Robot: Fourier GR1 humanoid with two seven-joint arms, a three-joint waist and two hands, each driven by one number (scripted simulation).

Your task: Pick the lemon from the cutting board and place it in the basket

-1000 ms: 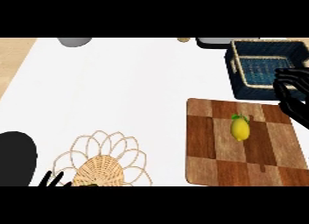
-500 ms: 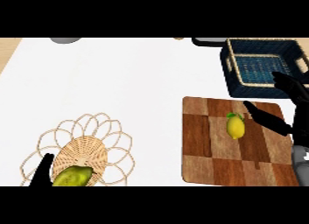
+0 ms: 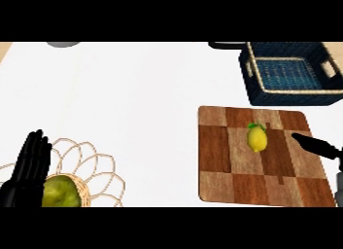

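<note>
**Bystanders on the counter**

A woven wire-and-wicker bowl (image 3: 95, 168) with looping petal-shaped rim sits on the white counter (image 3: 131, 97) at its near left corner. Inside the bowl lies a green-yellow fruit (image 3: 62, 190), perhaps a mango, partly cut off by the view's lower edge. Far from the bowl, at the counter's back edge, a grey round object (image 3: 62, 44) and a dark object (image 3: 228, 45) barely show.

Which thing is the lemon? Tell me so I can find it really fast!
Look at the wooden cutting board on the right side of the white counter, just below the dark blue basket. The lemon lies near the board's top middle, and it is the only thing on the board. It is small, bright yellow and oval with a green leaf on top, unlike the bigger greenish fruit in the wicker bowl far left.
</note>
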